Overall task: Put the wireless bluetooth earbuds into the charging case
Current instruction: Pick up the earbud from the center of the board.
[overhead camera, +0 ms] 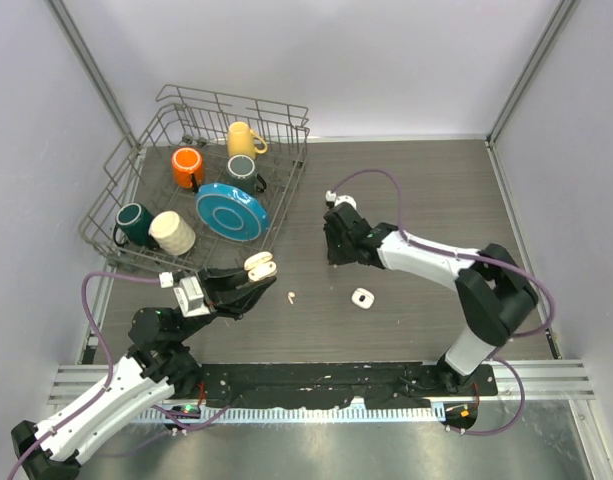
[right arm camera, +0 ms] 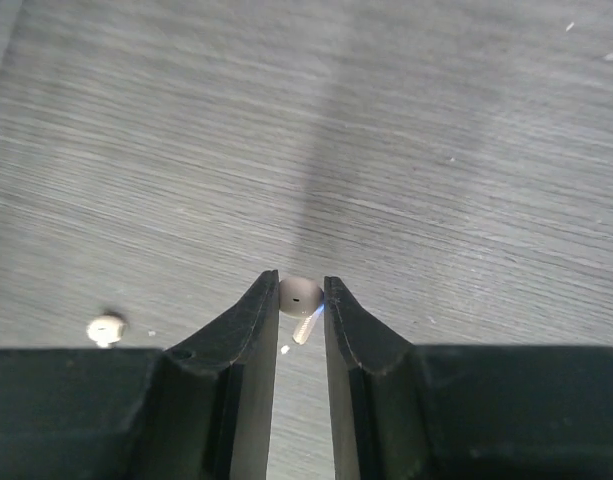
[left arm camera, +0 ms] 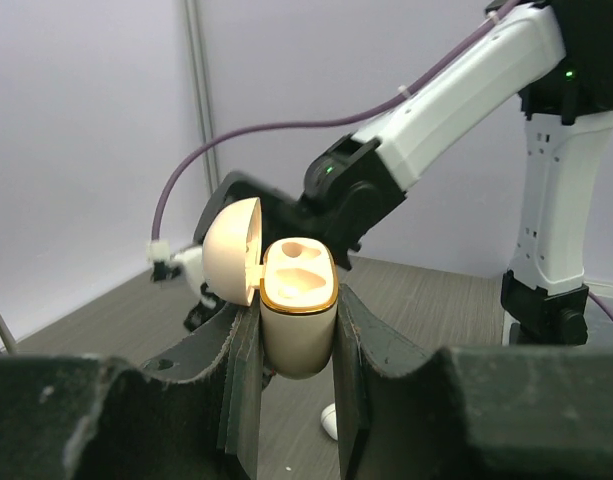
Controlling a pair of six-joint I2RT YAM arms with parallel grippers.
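Note:
My left gripper [overhead camera: 256,272] [left arm camera: 298,335] is shut on the cream charging case [overhead camera: 260,267] [left arm camera: 298,315] and holds it upright above the table. The case's lid [left arm camera: 233,250] is swung open to the left, showing the sockets inside. Near the table's middle my right gripper [overhead camera: 337,260] [right arm camera: 300,300] points down, shut on a tiny white earbud [right arm camera: 301,297]; the head sits between the fingertips and the stem hangs down. Another earbud [overhead camera: 291,296] [left arm camera: 329,420] lies on the table just below and right of the case.
A small white object [overhead camera: 362,297] lies on the table right of the loose earbud, and a small white piece [right arm camera: 106,328] shows at the left of the right wrist view. A wire dish rack [overhead camera: 126,160] with mugs and a blue plate [overhead camera: 231,210] stands at the back left.

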